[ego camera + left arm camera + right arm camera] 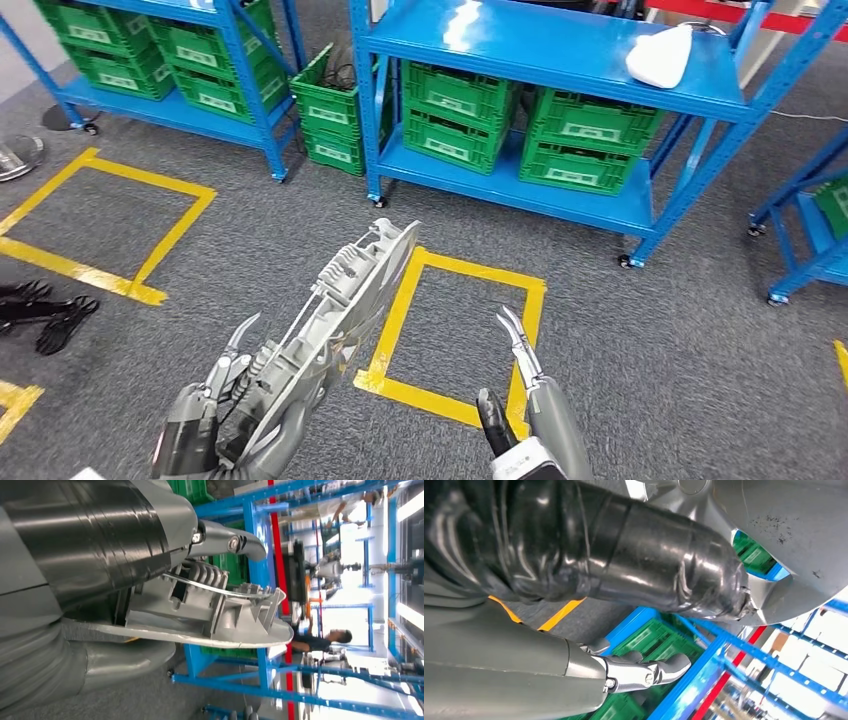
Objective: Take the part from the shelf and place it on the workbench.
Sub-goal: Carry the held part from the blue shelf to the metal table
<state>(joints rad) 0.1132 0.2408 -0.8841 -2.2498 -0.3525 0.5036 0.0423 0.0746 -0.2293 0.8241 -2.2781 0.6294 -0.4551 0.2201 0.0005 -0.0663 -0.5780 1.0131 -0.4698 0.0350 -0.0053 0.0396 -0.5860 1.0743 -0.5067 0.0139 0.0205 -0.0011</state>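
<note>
The part is a grey moulded plastic plate with ribs on one face. My left hand grips its lower end at the bottom left of the head view, and the plate slants up and away over the floor. In the left wrist view the ribbed part lies between the thick thumb and a finger. My right hand is to the right of the part, apart from it, fingers spread and holding nothing. The right wrist view shows a black-taped thumb with the part's flat face beyond it.
Blue shelving with green crates stands ahead, and a white object lies on its top. A second blue shelf stands at the left. Yellow tape squares mark the grey carpet. A person stands in the distance.
</note>
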